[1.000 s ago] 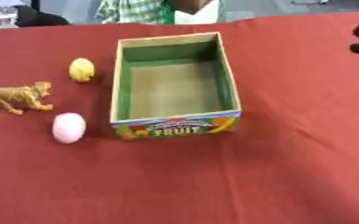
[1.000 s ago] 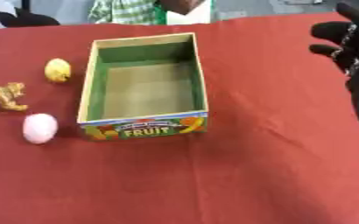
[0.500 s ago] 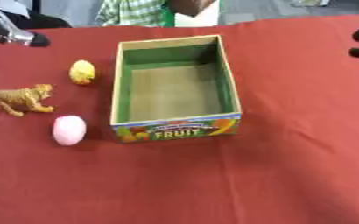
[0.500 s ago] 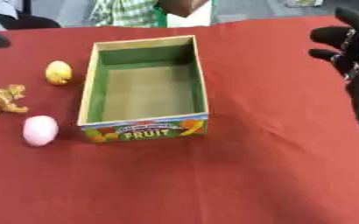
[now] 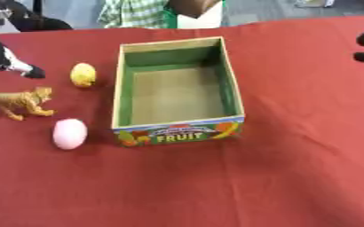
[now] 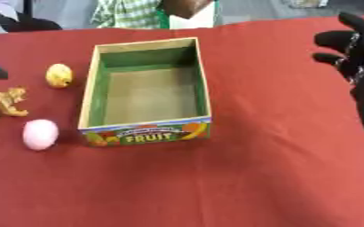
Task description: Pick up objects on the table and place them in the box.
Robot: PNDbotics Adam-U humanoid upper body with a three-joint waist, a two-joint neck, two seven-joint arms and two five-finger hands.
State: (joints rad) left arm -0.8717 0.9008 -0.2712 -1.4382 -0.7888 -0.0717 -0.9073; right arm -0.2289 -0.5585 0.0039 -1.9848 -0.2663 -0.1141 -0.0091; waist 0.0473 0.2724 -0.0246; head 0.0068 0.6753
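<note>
Resting on the red counter [image 5: 294,177], an open fruit box [image 5: 177,91] is flanked by a yellow fruit [image 5: 82,74], tiger figure [image 5: 22,102] and pink egg [image 5: 69,133], the left hand [image 5: 10,62] reaching with fingers unclear, the right hand [image 6: 356,57] relaxed open.

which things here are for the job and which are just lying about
For the job: box, lemon, tiger, pink egg, left hand.
Just there: red cloth, right hand idle at the right edge.
</note>
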